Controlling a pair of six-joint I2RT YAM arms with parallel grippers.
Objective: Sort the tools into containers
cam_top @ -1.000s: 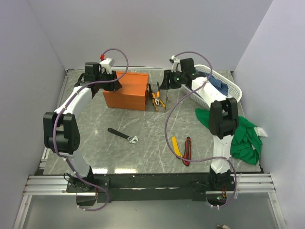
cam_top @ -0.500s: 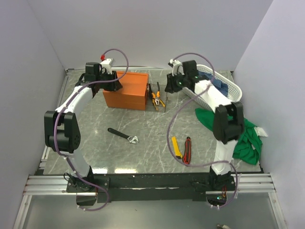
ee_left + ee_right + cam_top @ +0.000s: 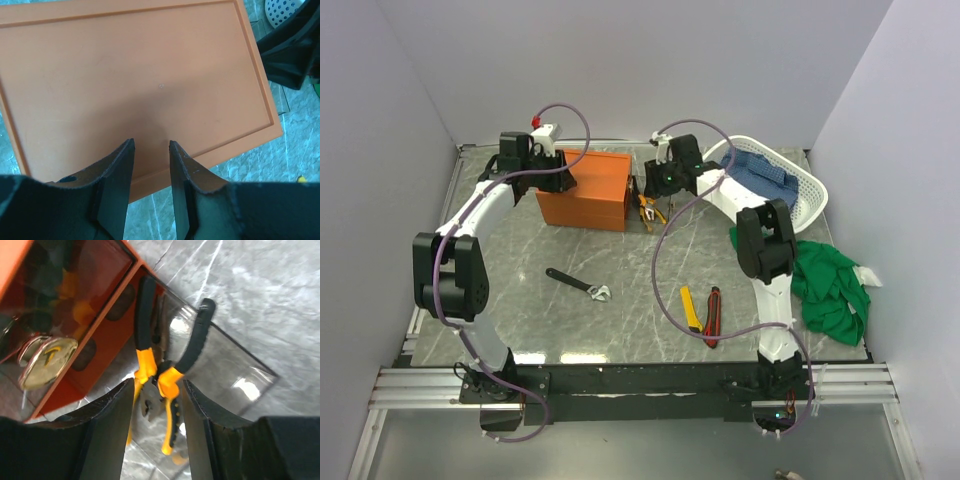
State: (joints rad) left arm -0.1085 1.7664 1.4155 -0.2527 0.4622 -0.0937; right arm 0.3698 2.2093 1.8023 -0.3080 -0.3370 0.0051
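The orange box stands at the back left, lid closed, and its lid fills the left wrist view. My left gripper hovers over its left end, open and empty. Orange and yellow-handled pliers lie just right of the box. My right gripper is right above them, open, with a finger on each side of the pliers and not closed on them. A black wrench lies mid-table. A yellow knife and a red-black knife lie at the front.
A clear plastic tray lies under the pliers beside the box. A white basket holding a blue cloth stands at the back right. A green cloth lies at the right edge.
My right gripper has moved slightly left and down above the pliers. The left arm has not moved.
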